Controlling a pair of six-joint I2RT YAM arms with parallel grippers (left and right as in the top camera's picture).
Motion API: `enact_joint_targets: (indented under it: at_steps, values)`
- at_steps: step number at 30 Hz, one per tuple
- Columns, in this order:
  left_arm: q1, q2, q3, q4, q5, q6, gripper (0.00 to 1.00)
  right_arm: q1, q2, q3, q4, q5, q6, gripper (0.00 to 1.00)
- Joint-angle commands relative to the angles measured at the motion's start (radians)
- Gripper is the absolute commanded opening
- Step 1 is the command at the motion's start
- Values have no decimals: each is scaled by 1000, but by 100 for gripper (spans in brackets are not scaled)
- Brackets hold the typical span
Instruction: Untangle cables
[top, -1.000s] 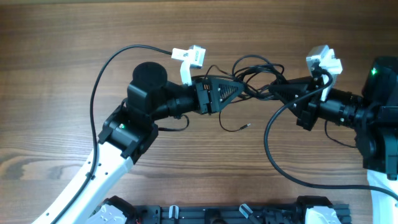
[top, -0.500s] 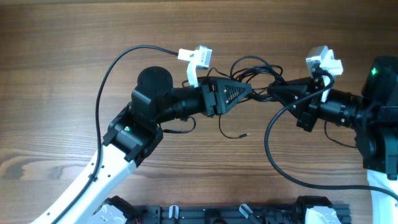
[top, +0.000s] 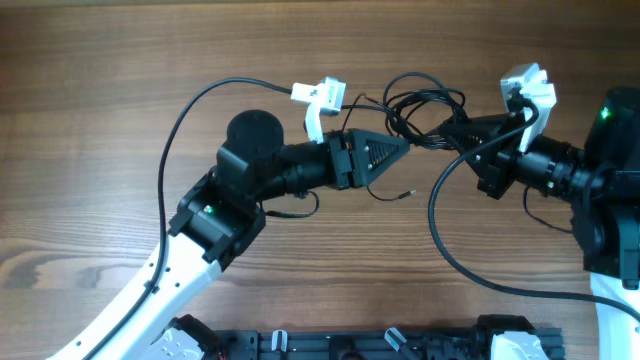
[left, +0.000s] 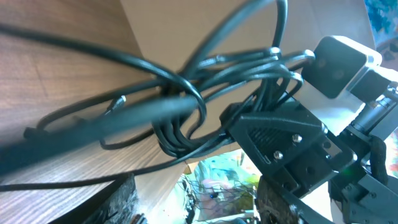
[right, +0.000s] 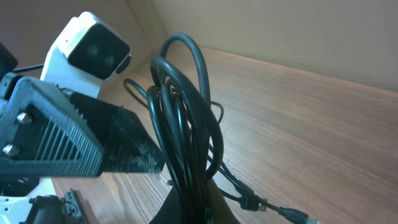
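Observation:
The cables (top: 425, 100) are a tangle of thin black cords hanging above the wooden table between the two arms. My right gripper (top: 440, 137) is shut on the bundle, and in the right wrist view the cords (right: 183, 112) rise in loops out of its closed jaws (right: 193, 208). A small plug (right: 252, 202) dangles beside them. My left gripper (top: 403, 148) is open, its tip just left of the bundle. In the left wrist view the knotted cords (left: 180, 106) lie just ahead of its spread fingers (left: 118, 199), with nothing between them. One loose cord end (top: 405, 193) hangs above the table.
Thick black arm wiring loops out at the left (top: 170, 130) and at the right (top: 440, 230). A dark rack (top: 380, 345) runs along the near table edge. The right arm's body (top: 610, 190) fills the right side.
My left arm has moved right and a little toward me, up to the bundle. The right gripper has shifted slightly away with the cords, and the loose end swung right.

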Motion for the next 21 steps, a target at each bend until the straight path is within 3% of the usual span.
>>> enact_joint_targets:
  at_steps: [1,21]
  values:
    - [-28,-16,10,5,-53,-20,63,-3,2,0,5,-31,19,4]
    - [-91,26,10,35,-137,-16,54,-3,2,0,-20,-106,-6,5]
